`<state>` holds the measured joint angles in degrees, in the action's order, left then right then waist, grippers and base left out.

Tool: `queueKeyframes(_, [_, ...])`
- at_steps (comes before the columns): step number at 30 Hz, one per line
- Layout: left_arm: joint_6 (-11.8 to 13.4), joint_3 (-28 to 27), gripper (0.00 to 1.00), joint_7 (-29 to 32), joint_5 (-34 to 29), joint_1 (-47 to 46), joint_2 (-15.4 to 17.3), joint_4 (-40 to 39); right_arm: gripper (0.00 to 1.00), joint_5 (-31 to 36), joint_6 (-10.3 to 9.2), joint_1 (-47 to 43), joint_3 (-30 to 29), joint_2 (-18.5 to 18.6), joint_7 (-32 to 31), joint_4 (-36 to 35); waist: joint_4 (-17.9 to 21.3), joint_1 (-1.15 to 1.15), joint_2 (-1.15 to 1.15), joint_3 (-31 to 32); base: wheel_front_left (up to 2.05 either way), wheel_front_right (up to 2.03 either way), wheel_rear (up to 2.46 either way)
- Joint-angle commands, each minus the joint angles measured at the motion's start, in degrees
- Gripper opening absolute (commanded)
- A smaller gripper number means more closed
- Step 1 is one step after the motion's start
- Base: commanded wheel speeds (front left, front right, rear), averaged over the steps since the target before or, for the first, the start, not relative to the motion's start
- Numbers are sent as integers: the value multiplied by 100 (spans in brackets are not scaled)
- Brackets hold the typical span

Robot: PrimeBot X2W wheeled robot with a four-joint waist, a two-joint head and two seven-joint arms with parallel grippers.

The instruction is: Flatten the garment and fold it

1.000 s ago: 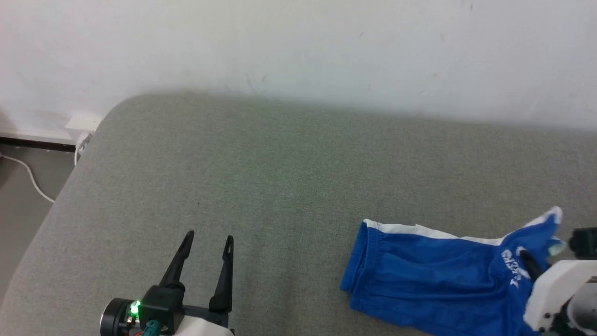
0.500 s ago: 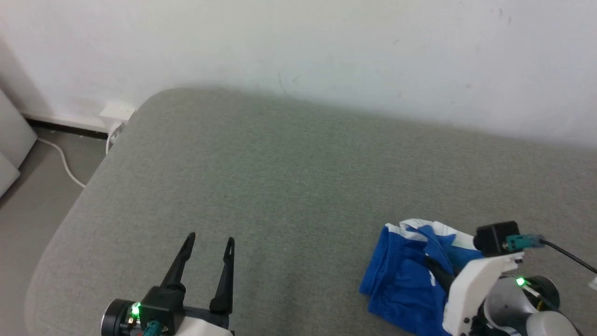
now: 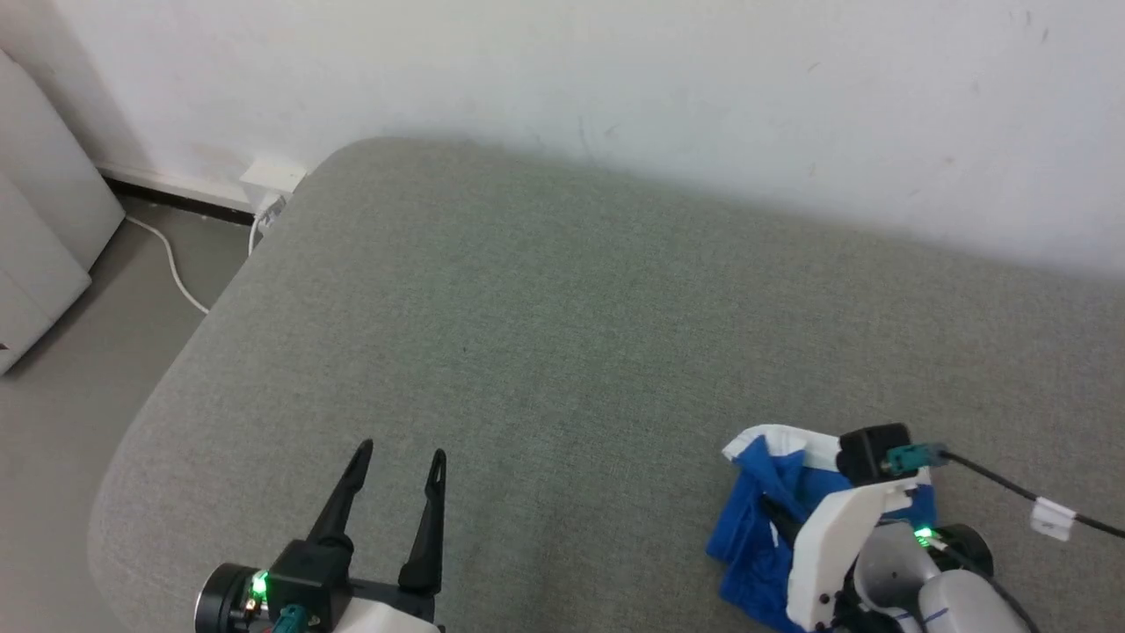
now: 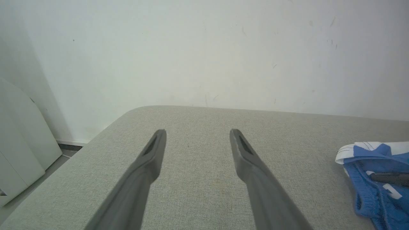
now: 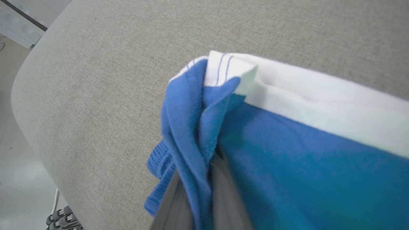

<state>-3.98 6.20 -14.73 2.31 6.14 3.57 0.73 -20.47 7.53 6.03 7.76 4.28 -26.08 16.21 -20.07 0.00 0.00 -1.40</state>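
Note:
The garment (image 3: 749, 538), bright blue shorts with a white stripe, lies bunched and doubled over on the grey cushion (image 3: 545, 334) at the lower right. My right gripper (image 3: 782, 520) is shut on a fold of its blue cloth. In the right wrist view the garment (image 5: 287, 153) drapes over the right gripper (image 5: 204, 182), whose tips are hidden under the fabric, with the ribbed waistband beside them. My left gripper (image 3: 401, 454) hovers open over bare cushion at the lower left, well apart from the shorts. In the left wrist view the left gripper (image 4: 198, 132) holds nothing, and the garment (image 4: 367, 159) lies to the right.
A white wall (image 3: 615, 70) runs behind the cushion. The cushion's rounded left edge drops to the floor (image 3: 79, 352), where a white cable (image 3: 171, 268), a wall socket (image 3: 272, 174) and a white cabinet (image 3: 44, 193) stand.
The head camera has swung left. My right gripper has carried the shorts' far end leftward over the waistband end, so the spread garment is now doubled into a bunch. The left gripper has shifted a little leftward.

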Motion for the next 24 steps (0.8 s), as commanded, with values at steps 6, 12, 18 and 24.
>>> queueKeyframes(6, [-11,0,100,-27,-47,-10,-42,37,100,-95,-4,292,526,-36,351,259,46,0,0,-92,0,0,0])
queueKeyframes(12, [2,-21,100,-27,-37,-30,-48,109,100,-395,-4,499,1204,221,553,234,225,0,0,-20,0,0,0])
queueKeyframes(18, [4,-77,100,-27,28,-12,-54,111,100,-285,-4,822,1676,803,876,-110,503,0,0,137,0,0,0])
queueKeyframes(24, [-5,-173,100,-27,99,18,-59,55,100,423,-4,1261,1786,1675,1412,-570,882,0,0,266,0,0,0])
